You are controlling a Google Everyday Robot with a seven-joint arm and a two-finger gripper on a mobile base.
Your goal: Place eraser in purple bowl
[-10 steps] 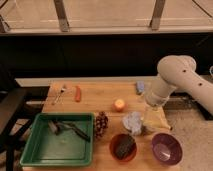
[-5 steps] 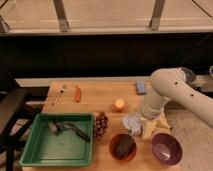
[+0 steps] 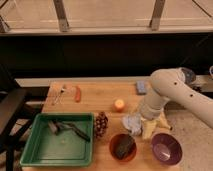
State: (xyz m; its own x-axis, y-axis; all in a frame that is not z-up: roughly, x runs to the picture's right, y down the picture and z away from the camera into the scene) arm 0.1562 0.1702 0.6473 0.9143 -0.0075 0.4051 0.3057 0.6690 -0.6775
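The eraser (image 3: 123, 146), a dark block, lies inside the orange bowl (image 3: 113, 148) at the table's front. The purple bowl (image 3: 166, 148) stands just right of it and holds nothing that I can see. My gripper (image 3: 148, 131) hangs at the end of the white arm (image 3: 167, 87), which reaches in from the right. It is well above the table, between and just behind the two bowls, above and to the right of the eraser.
A crumpled pale cloth (image 3: 132, 123) lies left of the gripper and a yellow object (image 3: 163, 123) to its right. A green tray (image 3: 60, 141) with utensils is at the front left, with a brown cone (image 3: 101, 125) beside it. Behind are a small orange object (image 3: 119, 104), a light blue block (image 3: 141, 87), a carrot (image 3: 77, 93) and cutlery (image 3: 60, 92).
The arm has swung left and lowered, bringing the gripper down toward the front of the table between the two bowls. The eraser and bowls have not moved.
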